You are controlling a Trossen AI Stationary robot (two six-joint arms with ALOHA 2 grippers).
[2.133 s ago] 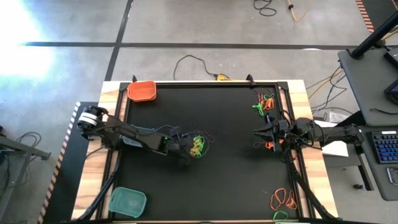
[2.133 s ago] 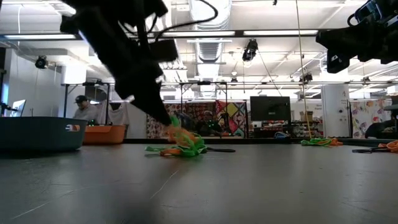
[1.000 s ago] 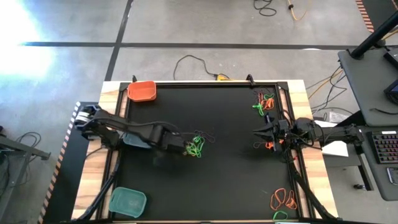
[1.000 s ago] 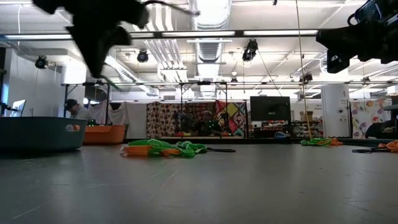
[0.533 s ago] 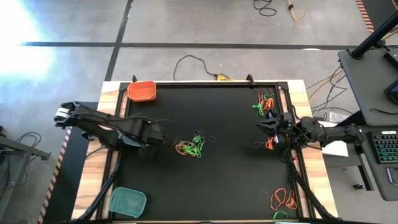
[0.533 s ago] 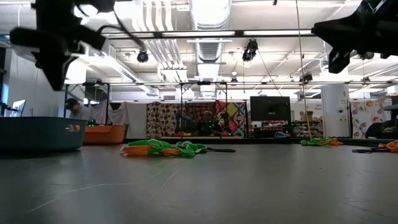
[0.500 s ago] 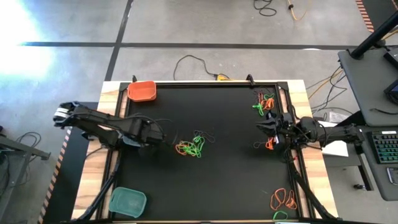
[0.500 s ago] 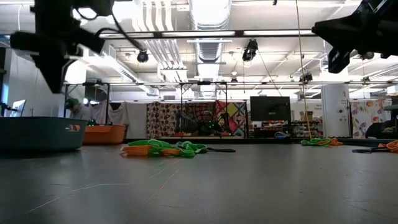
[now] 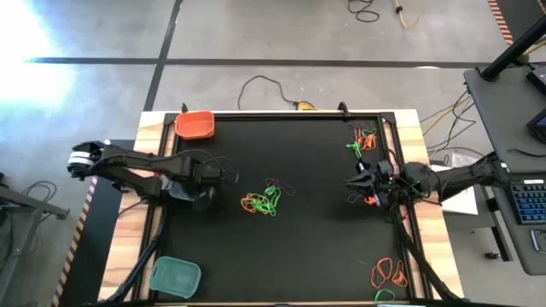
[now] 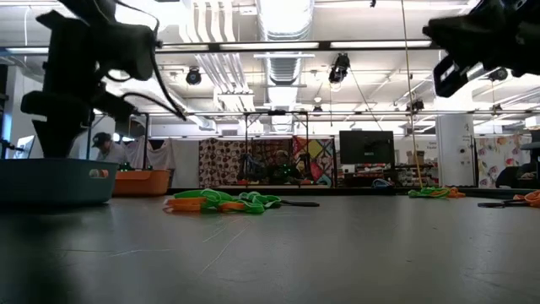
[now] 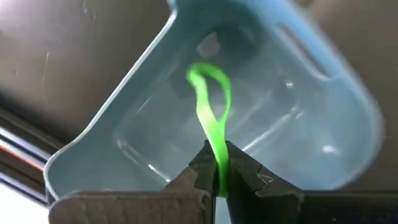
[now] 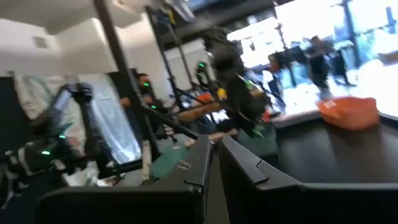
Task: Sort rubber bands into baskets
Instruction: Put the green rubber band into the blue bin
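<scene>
Left gripper (image 11: 217, 177) pinched tight on one bright green rubber band (image 11: 211, 118), loop dangling over the open teal plastic basket (image 11: 298, 81) directly below it. In the high view that basket (image 9: 182, 189) sits at the left side of the black table mat (image 9: 299, 247), mostly covered by the left arm's wrist and gripper (image 9: 203, 177), so little of its rim shows. In the low view the same basket (image 10: 55, 181) is at far left with the dark arm above it.

Mixed pile of orange and green rubber bands (image 9: 261, 201) lies mid-mat, well apart from the basket, nothing on top of it; seen in the low view as a flat clump (image 10: 224, 201). Orange plastic basket (image 9: 194, 124) at the far left corner of the mat, second teal basket (image 9: 176, 276) at the near left corner, both clear of the arms.

Right gripper (image 9: 355, 182) hangs above the right edge of the mat, fingers nearly closed, nothing seen between them (image 12: 211, 155). A few orange and black bands (image 9: 367, 199) lie just beside it, partly hidden by the arm. More green and orange bands (image 9: 364, 138) at the far right corner, orange loops (image 9: 388, 272) at the near right corner.

Yellow-ended cable (image 9: 271, 89) on the floor beyond the table. A person (image 10: 103, 146) stands in the room behind, far left of the low view.
</scene>
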